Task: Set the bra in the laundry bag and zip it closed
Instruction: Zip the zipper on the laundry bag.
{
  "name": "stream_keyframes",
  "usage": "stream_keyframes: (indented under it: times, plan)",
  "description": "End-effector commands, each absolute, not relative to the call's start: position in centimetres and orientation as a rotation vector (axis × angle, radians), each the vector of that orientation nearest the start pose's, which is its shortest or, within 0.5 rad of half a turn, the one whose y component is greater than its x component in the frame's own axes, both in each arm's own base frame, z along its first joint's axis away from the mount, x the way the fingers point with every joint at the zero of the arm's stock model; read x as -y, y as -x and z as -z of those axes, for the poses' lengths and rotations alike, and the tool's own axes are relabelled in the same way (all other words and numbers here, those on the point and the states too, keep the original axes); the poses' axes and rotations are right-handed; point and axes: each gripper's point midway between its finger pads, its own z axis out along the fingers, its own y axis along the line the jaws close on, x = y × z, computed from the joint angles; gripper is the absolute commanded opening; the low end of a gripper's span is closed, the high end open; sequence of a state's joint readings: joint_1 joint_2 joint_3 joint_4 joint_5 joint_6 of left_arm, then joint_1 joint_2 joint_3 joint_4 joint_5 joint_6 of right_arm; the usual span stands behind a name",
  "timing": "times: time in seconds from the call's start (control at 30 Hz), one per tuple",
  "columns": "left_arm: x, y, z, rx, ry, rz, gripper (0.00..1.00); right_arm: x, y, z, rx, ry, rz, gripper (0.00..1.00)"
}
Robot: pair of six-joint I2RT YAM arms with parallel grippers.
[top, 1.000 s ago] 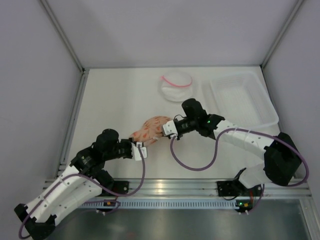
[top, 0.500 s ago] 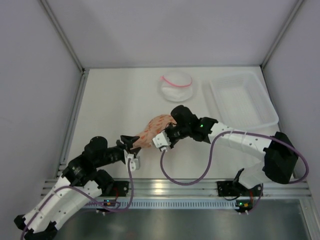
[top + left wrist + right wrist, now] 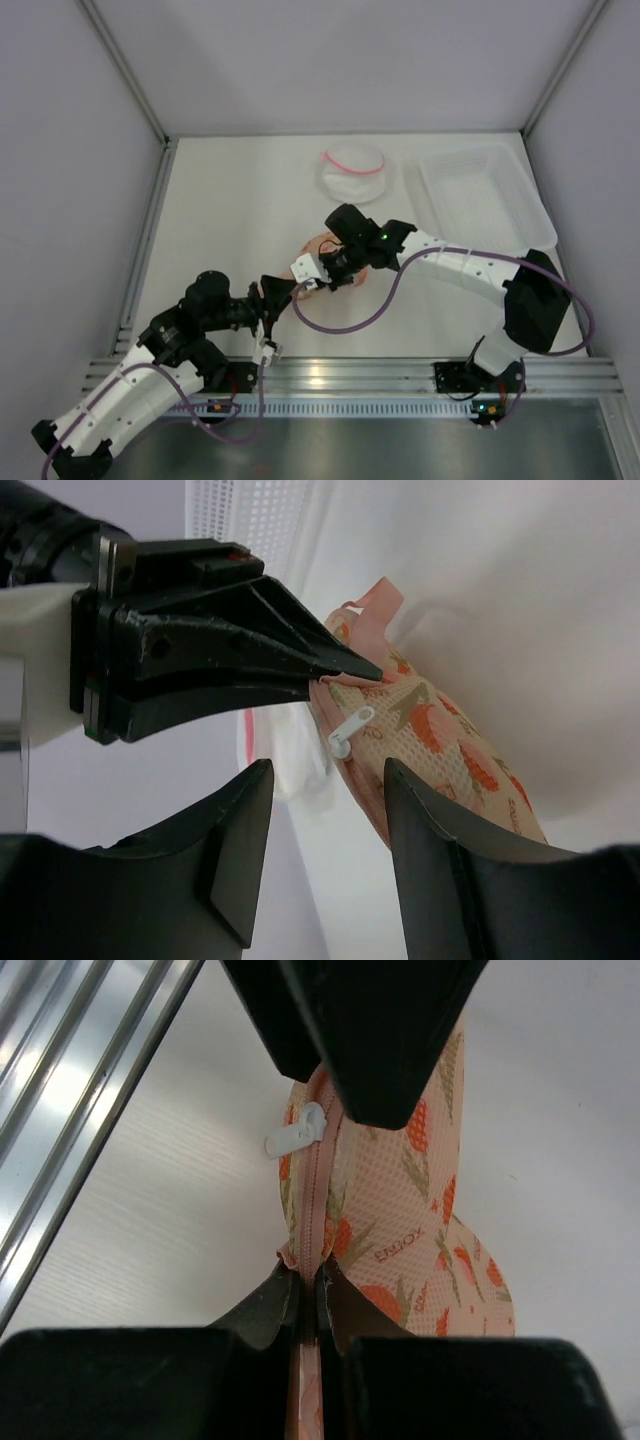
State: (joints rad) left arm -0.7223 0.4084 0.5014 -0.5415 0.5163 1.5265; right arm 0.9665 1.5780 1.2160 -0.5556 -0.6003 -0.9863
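Observation:
The laundry bag (image 3: 320, 243), peach with red-orange print, hangs on edge, mostly hidden under my right gripper (image 3: 318, 272). In the right wrist view the right gripper (image 3: 308, 1278) is shut on the bag's (image 3: 420, 1220) zipper seam, with the white zipper pull (image 3: 298, 1135) just beyond. My left gripper (image 3: 285, 293) is open and empty just left of the bag. In the left wrist view the left gripper (image 3: 327, 780) is open, with the bag (image 3: 430, 730) and its zipper pull (image 3: 350, 728) just ahead of the right finger. The bra is out of view.
A white mesh round pouch with a pink rim (image 3: 352, 172) lies at the back middle. A clear plastic tray (image 3: 480, 155) stands at the back right. A metal rail (image 3: 330, 375) runs along the near edge. Grey walls enclose the table.
My right gripper has carried the bag a little toward the near edge, turning it on edge. My left gripper has drawn back from the bag's end and is open.

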Motion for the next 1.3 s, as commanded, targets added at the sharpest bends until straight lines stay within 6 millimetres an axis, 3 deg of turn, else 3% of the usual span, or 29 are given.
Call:
stream_keyframes:
  times: [0.0,0.57,0.77,0.93,1.27]
  plan:
    - [21.0,-13.5,-21.0,-0.300,-1.863,-0.045,0.54,-37.8,-15.7,-16.3,-1.158,2.100,-0.861,0.00]
    - [22.2,-14.3,-19.0,-0.189,-1.957,-0.071,0.40,-37.9,-15.7,-16.8,-1.198,2.063,-0.966,0.00]
    - [22.5,-14.7,-19.7,-0.198,-1.943,-0.075,0.23,-37.9,-15.7,-16.5,-1.208,2.068,-0.976,0.00]
    - [22.6,-14.4,-20.5,-0.204,-1.916,-0.051,0.00,-38.0,-16.1,-16.0,-1.247,2.053,-0.962,0.00]
    - [22.2,-14.1,-21.8,-0.302,-1.856,0.000,0.00,-38.0,-19.6,-15.9,-1.406,1.870,-0.926,0.00]
